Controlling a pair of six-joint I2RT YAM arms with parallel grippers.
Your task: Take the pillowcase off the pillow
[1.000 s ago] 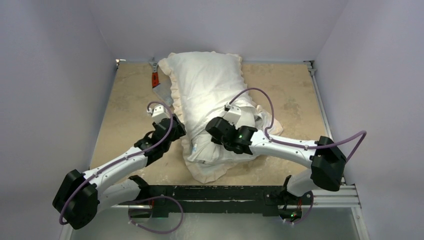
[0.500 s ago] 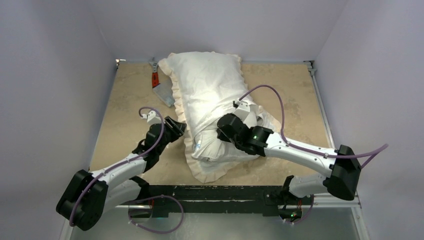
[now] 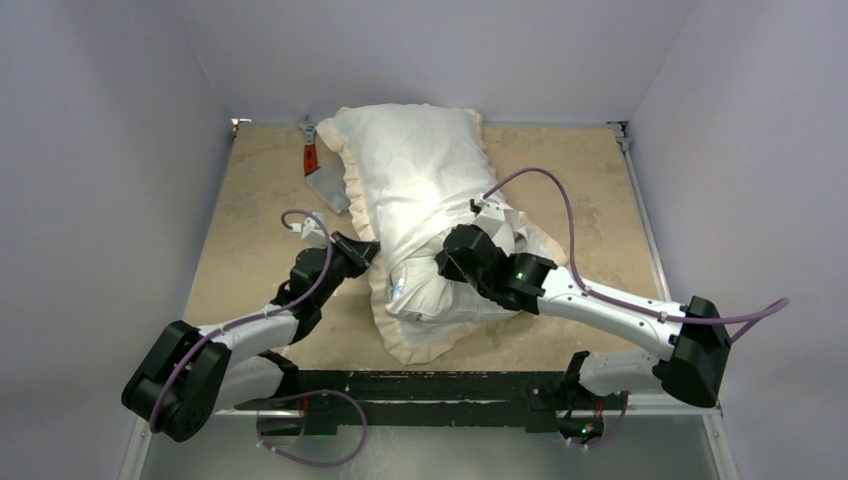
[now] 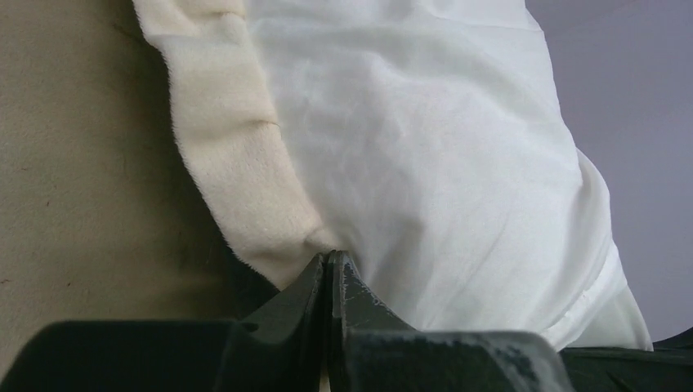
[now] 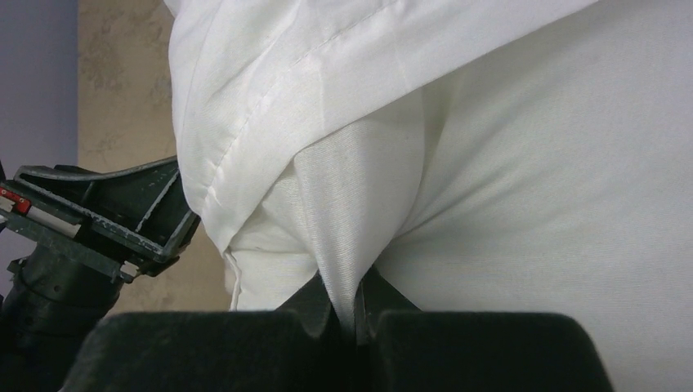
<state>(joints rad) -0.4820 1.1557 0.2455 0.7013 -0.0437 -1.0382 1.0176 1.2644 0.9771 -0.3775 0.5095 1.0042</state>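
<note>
Fingertips (image 4: pixel 315 282) of the left gripper (image 4: pixel 329 260) are pressed together with no gap, right at the seam where the cream frill (image 4: pixel 237 163) meets the white panel of the pillowcase (image 3: pixel 410 170). The frill puckers down into the tips, so they seem to have nipped the edge of the cover, though the fingers themselves hide how much cloth sits between them. That pinch is on the left side of the pillowcase, roughly halfway along it, well above the table (image 3: pixel 260 220).

On the other side, the right gripper (image 5: pixel 353 306) is clamped on a fold of smooth white cloth that rises tight from between its fingers (image 5: pixel 388 298). The fold belongs to the pillow (image 3: pixel 425 295), whose near end bulges out of the cover. The cover's stitched hem (image 5: pixel 270 90) drapes across just above the grip and does not enter it.

From above, the pillowcase lies white side up, running from the far wall toward the arms, its frill spread under the pillow's exposed end. The two grippers face each other across that near end, close together. A red-handled tool (image 3: pixel 311 158) lies just beside the frill at the far left.
</note>
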